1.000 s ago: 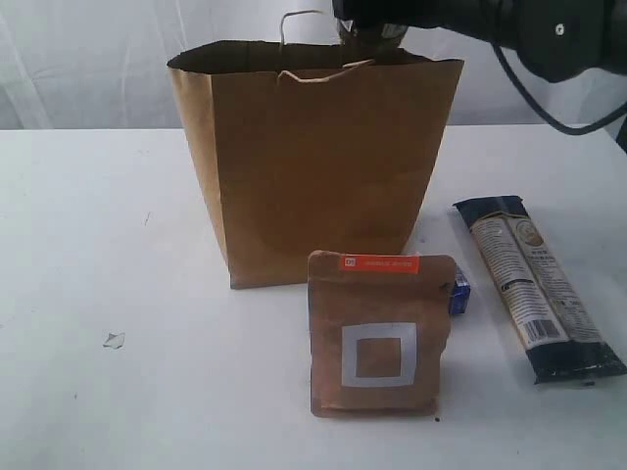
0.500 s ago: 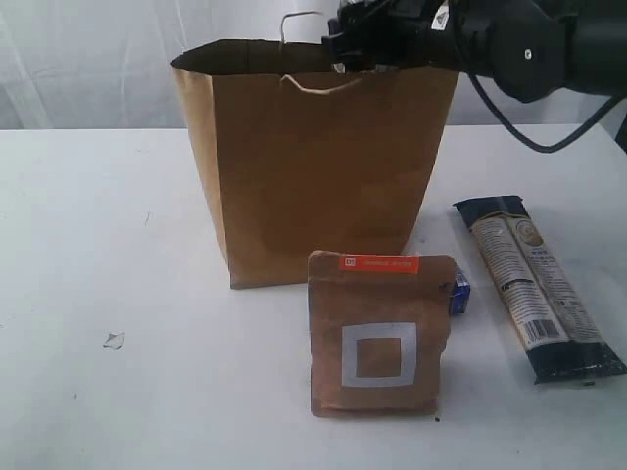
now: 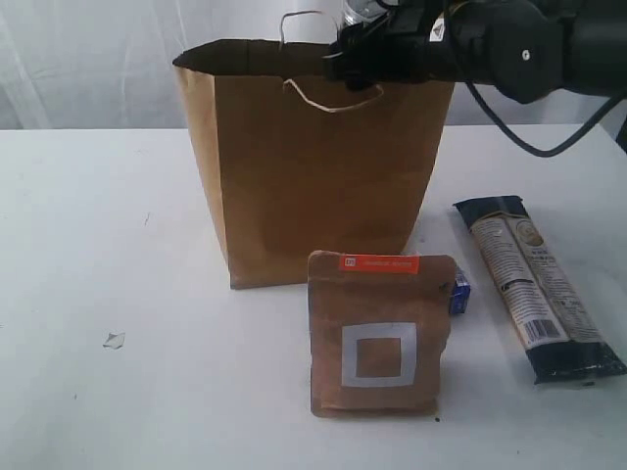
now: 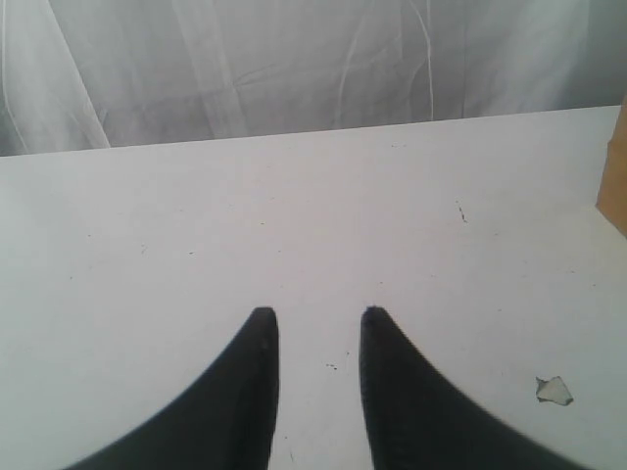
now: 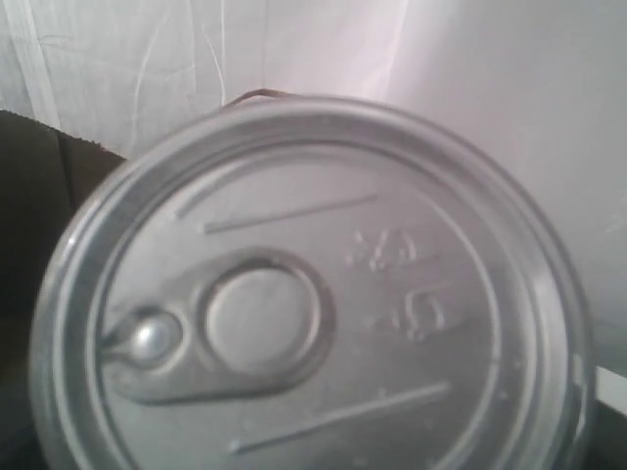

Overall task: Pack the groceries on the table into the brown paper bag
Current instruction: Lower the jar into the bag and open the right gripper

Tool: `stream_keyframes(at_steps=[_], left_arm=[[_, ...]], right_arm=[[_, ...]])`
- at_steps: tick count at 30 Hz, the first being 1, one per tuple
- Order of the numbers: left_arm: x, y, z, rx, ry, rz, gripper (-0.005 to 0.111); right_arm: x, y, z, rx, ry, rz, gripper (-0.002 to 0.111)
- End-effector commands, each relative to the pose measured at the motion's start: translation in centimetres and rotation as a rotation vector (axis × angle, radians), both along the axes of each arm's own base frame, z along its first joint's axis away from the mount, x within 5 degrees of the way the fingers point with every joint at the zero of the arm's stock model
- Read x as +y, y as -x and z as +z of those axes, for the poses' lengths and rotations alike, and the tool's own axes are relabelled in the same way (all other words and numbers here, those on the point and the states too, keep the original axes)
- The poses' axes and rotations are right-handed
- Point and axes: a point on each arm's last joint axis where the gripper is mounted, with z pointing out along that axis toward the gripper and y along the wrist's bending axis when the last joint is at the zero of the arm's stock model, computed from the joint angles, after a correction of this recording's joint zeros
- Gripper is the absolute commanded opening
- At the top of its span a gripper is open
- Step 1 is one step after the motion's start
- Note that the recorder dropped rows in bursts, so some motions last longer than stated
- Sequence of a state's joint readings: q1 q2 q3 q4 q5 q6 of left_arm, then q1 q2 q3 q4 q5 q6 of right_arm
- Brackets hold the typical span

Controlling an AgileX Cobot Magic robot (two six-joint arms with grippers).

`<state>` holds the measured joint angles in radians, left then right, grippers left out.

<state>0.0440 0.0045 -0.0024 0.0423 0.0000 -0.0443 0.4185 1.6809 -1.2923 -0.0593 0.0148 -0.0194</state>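
Note:
The brown paper bag (image 3: 313, 176) stands open at the middle of the table (image 3: 118, 245). My right gripper (image 3: 367, 54) hangs over the bag's mouth at its right rim, and the arm reaches in from the right. It holds a can with a silver pull-tab lid (image 5: 313, 294), which fills the right wrist view and hides the fingers. The can's shiny top (image 3: 358, 12) shows above the gripper. The brown square-marked pouch (image 3: 380, 333) stands in front of the bag. The long navy-tan packet (image 3: 534, 289) lies to the right. My left gripper (image 4: 315, 318) is open over bare table.
A small blue object (image 3: 460, 292) peeks out behind the pouch's right side. A torn paper scrap (image 3: 115, 340) lies at front left, and this scrap (image 4: 554, 390) is also near my left gripper. A white curtain hangs behind the table.
The right arm has moved down over the bag's mouth with the can. The bag's front handle has shifted. The pouch and packet have not moved.

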Motion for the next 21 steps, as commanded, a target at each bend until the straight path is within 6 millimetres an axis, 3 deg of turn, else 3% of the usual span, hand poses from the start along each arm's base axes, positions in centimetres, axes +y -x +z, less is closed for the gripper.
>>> stream_keyframes(at_steps=[1,4,8,12,16,21], left_arm=[[0.0,0.02,-0.05,-0.003,0.014,0.003,0.035],[0.0,0.02,-0.05,-0.003,0.014,0.003,0.035],[0.0,0.02,-0.05,-0.003,0.014,0.003,0.035],[0.0,0.02,-0.05,-0.003,0.014,0.003,0.035],[0.0,0.02,-0.05,-0.003,0.014,0.003,0.035],[0.0,0.02,-0.05,-0.003,0.014,0.003,0.035]], right_arm=[[-0.04,0.04,1.45,-0.083,-0.01,0.009,0.002],[-0.05,0.05,1.38,-0.076,-0.004,0.01,0.013],[-0.06,0.07,1.3,-0.068,0.0,0.009,0.038],[-0.07,0.07,1.28,-0.065,-0.003,0.008,0.056],[-0.07,0.07,1.28,-0.065,-0.003,0.008,0.064],[-0.07,0.07,1.28,-0.065,-0.003,0.008,0.066]])
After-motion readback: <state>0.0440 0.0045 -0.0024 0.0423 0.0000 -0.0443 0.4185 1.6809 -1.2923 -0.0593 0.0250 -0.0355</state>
